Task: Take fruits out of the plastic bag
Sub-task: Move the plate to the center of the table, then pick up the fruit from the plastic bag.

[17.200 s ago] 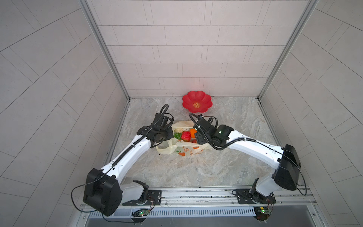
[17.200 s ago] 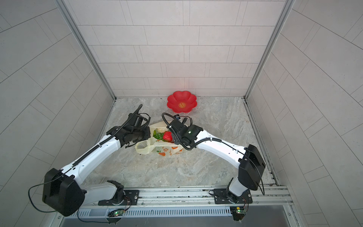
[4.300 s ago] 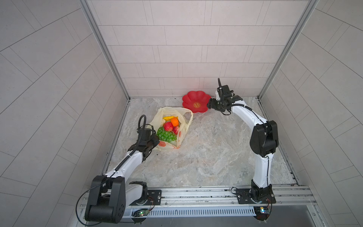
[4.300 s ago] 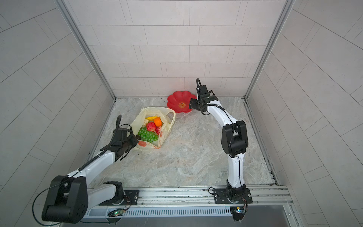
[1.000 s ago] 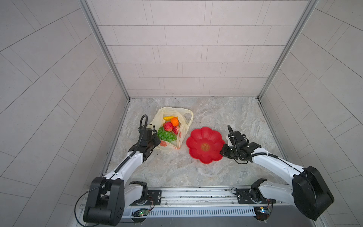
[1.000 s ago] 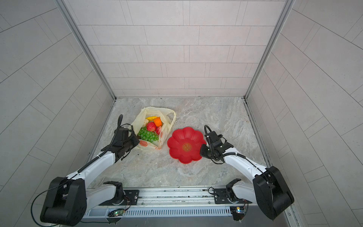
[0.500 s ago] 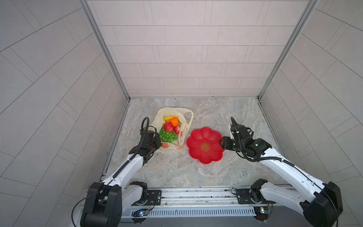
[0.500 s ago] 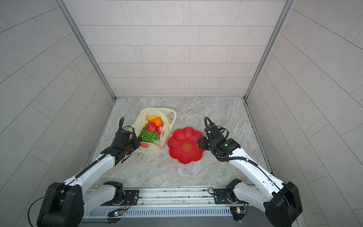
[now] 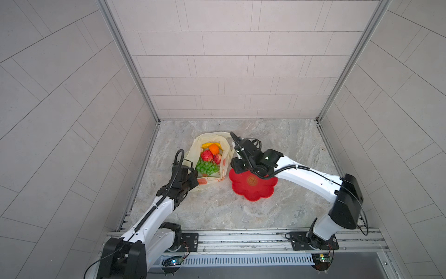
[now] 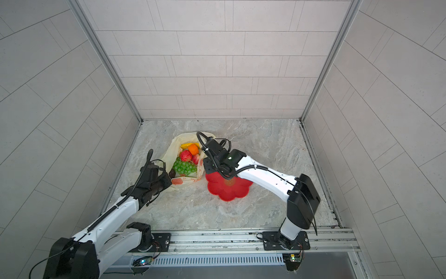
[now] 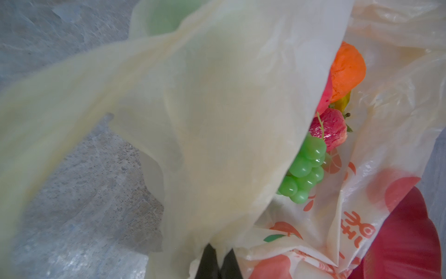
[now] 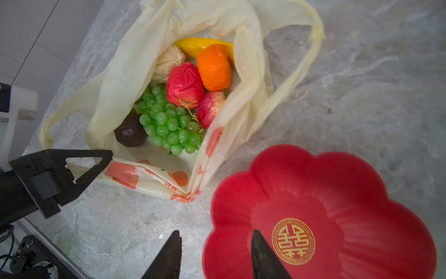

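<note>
Left end effector (image 12: 106, 157) pinches a corner of the flimsy plastic bag (image 12: 115, 91); right end effector (image 12: 216, 238) half-open, empty. Green grape bunch (image 12: 169, 123) likely light, knobbly; pinch mid-cluster.

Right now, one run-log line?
left gripper: shut on pale-yellow crinkly plastic bag | right gripper: open, over red flower-shaped dish rim | toy fruits: in bag

Pale tiled walls (image 9: 217, 72) — marbled grey floor (image 9: 289, 145).
</note>
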Controlling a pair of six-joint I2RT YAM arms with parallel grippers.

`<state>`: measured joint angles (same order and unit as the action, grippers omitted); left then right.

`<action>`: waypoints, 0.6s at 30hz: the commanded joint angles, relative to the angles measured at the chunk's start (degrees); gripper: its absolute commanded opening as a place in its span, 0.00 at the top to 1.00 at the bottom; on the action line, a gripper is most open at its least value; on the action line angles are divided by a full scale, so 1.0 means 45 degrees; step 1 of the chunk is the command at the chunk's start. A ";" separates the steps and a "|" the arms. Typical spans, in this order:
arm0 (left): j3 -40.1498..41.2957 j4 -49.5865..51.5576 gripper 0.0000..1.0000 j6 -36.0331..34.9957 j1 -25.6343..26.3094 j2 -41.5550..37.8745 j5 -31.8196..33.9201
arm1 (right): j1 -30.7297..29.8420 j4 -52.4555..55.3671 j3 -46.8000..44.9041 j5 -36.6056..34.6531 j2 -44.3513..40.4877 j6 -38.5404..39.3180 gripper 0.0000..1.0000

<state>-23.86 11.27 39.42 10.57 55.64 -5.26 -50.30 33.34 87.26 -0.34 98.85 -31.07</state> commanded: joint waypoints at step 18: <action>-0.0226 0.0505 0.97 -0.0313 0.1189 -0.0158 0.1378 | 0.0296 0.3182 1.0897 0.0273 0.8914 0.0655 0.42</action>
<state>-23.88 11.51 38.89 15.35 55.27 -0.62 -49.67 44.10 132.81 0.32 136.81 -28.45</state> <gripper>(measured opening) 0.047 0.578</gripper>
